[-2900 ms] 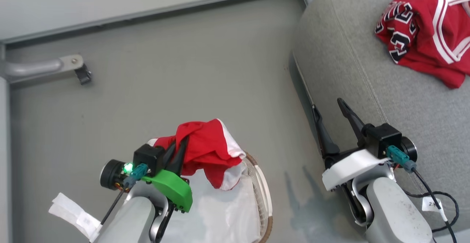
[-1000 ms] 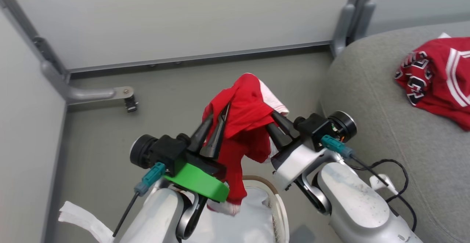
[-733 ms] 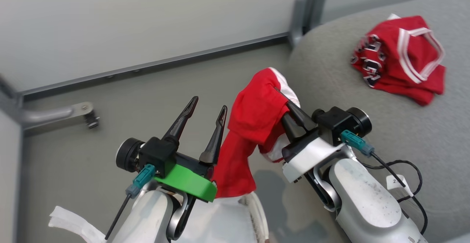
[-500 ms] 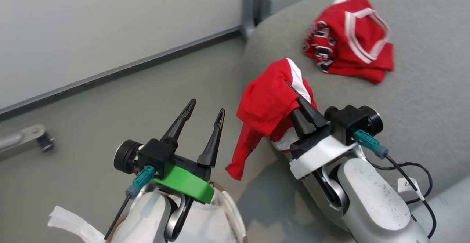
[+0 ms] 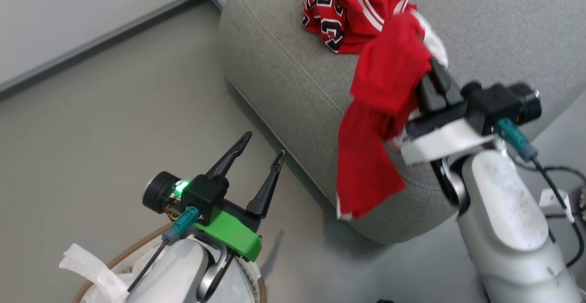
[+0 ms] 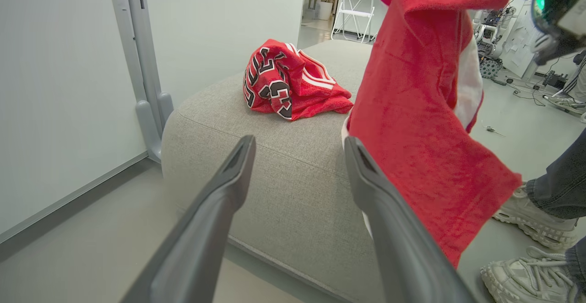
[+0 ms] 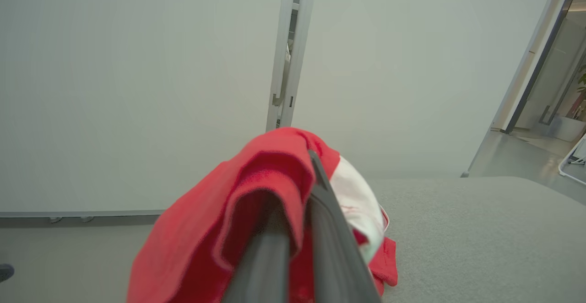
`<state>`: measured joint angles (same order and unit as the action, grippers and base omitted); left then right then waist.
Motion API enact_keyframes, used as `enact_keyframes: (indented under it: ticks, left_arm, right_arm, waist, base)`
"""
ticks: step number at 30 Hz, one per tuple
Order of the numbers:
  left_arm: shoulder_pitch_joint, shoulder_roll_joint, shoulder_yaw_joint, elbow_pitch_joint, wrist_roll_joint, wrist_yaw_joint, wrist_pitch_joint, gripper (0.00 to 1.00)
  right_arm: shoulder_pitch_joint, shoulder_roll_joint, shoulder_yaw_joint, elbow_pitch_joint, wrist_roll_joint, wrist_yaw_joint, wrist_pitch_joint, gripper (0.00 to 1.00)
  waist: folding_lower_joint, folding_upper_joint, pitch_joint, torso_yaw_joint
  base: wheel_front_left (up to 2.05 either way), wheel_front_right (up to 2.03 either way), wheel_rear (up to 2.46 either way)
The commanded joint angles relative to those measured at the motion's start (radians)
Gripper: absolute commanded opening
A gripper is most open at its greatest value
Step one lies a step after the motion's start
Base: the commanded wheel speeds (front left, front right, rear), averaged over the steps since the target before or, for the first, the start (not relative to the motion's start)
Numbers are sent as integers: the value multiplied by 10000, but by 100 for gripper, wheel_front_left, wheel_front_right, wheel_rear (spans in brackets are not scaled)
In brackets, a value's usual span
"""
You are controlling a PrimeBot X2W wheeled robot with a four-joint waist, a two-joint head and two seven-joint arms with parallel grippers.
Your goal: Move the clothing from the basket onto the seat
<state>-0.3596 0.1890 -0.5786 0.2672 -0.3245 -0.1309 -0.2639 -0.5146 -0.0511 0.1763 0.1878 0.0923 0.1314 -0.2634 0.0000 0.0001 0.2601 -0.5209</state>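
We should carry the red garment (image 5: 380, 92), clamped in our right gripper (image 5: 432, 81) right of centre, well onto the seat (image 5: 284, 56) before releasing; our left gripper (image 5: 264, 143) gapes empty.

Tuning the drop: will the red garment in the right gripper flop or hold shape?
Probably floppy: the garment hangs limp from the right gripper. Likely light: one pinch carries it. May slide off the seat, since much hangs past its edge.

Left gripper (image 5: 265, 143) opened, garment (image 5: 384, 78) now over seat (image 5: 284, 74)
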Motion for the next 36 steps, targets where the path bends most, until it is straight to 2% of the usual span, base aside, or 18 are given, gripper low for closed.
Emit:
enact_keyframes:
  ticks: [1,10,19,22,26,32,33,34,35,36]
  left_arm:
    - [-81,236,47,-5,-102,3,-5,100]
    - [230,1219,425,-368,-4,3,-5,100]
    - [-229,1703,218,-680,-142,3,-5,100]
    - [-379,1760,181,-754,-187,3,-5,100]
    - [-512,1838,325,-788,-284,3,-5,100]
    - [-681,1938,539,-803,-318,3,-5,100]
    - [-702,1943,564,-787,-327,3,-5,100]
    - [-721,1927,575,-770,-330,3,-5,100]
    - [-741,1897,596,-742,-335,3,-5,100]
    - [-745,1881,636,-704,-347,3,-5,100]
  right_arm:
    - [-503,1,-101,121,-317,-14,-18,0]
    - [-4093,-333,-1212,1913,-2233,-14,-18,0]
    - [-6757,-1375,-3538,3204,-4136,-16,309,0]
    - [-7056,-1651,-4356,3334,-4796,-14,616,0]
    - [-6917,-1885,-4837,3640,-5355,-16,861,0]
    - [-6136,-1433,-5742,4323,-5524,-14,852,0]
    - [-5914,-1323,-5910,4449,-5587,-14,740,35]
    - [-5747,-1227,-6047,4542,-5575,-16,635,75]
    - [-5547,-1102,-6224,4634,-5552,-14,485,100]
    - [-5391,-1018,-6322,4727,-5605,-14,384,100]
  waist:
    - [0,-1,852,-302]
    - [0,-1,2138,-304]
    - [0,-1,3097,638]
    - [0,-1,3349,1016]
    - [0,-1,3651,1420]
    - [0,-1,3980,1705]
    - [0,-1,3993,1730]
    - [0,-1,3995,1749]
    - [0,-1,3984,1771]
    - [0,-1,3958,1778]
  base:
    - [0,0,0]
    - [0,0,0]
    - [0,0,0]
    - [0,0,0]
    - [0,0,0]
    - [0,0,0]
    - [0,0,0]
    - [0,0,0]
    - [0,0,0]
    - [0,0,0]
